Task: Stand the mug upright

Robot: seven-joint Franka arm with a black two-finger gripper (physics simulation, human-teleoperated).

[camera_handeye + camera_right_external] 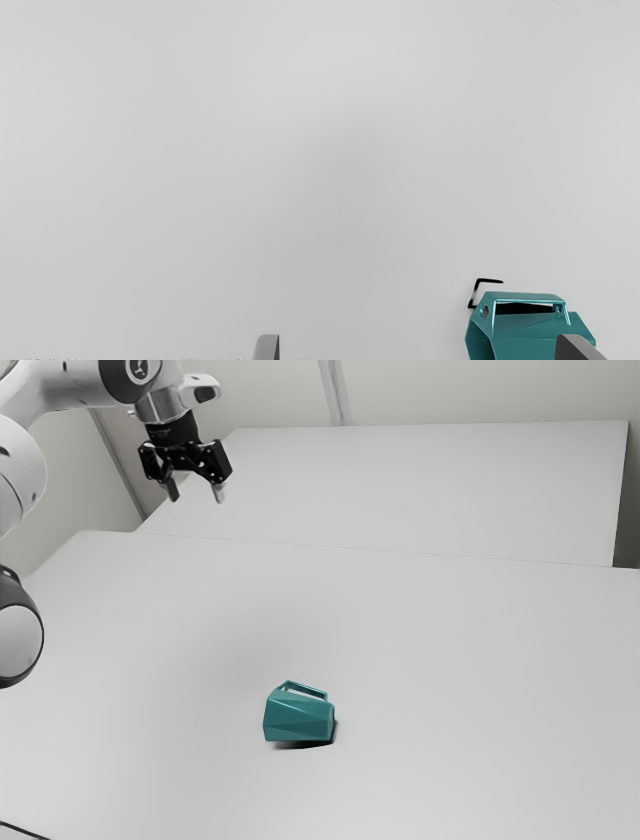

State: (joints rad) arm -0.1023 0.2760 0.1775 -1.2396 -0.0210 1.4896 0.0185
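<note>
Fingers point(219, 492) spread and holding nothing, high toward the exterior view's upper left, by the far-left corner of the table point(150, 660). Teal mug point(299, 718) well below and to that view's right, well in from the far edge, on its side, handle point(308, 690) uppermost. Its long axis runs roughly along the fingers' spread; a grip across the body would probably need a turn, with the handle the likely obstruction.
</note>
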